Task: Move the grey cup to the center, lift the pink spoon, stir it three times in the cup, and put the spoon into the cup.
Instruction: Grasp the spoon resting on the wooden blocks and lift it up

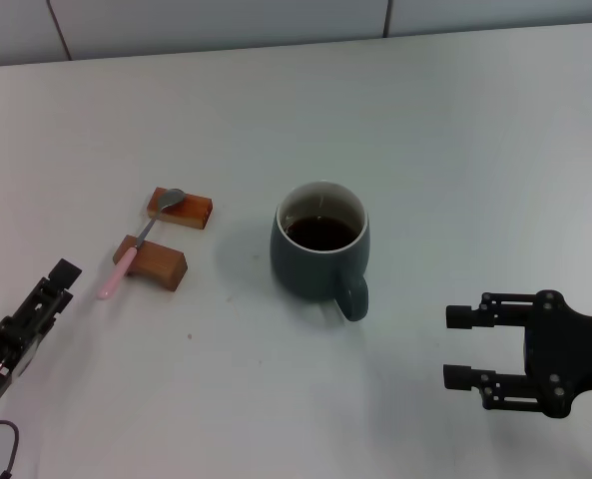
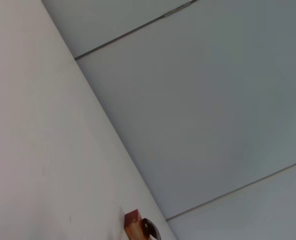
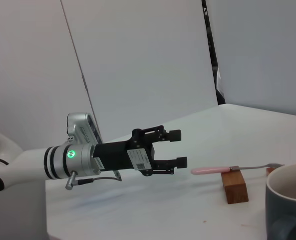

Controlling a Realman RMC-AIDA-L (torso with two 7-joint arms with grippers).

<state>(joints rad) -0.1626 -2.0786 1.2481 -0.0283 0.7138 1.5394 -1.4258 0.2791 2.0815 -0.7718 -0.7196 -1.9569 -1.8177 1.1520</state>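
The grey cup stands upright mid-table with dark liquid inside, its handle toward the front right. It also shows in the right wrist view. The pink spoon lies across two brown blocks, its metal bowl on the far one. Its pink handle shows in the right wrist view, and its bowl in the left wrist view. My left gripper is open and empty, just front-left of the spoon's handle end; the right wrist view shows it too. My right gripper is open and empty, front-right of the cup.
The two brown blocks sit left of the cup and carry the spoon. One block shows in the left wrist view and one in the right wrist view. The white table ends at a wall at the back.
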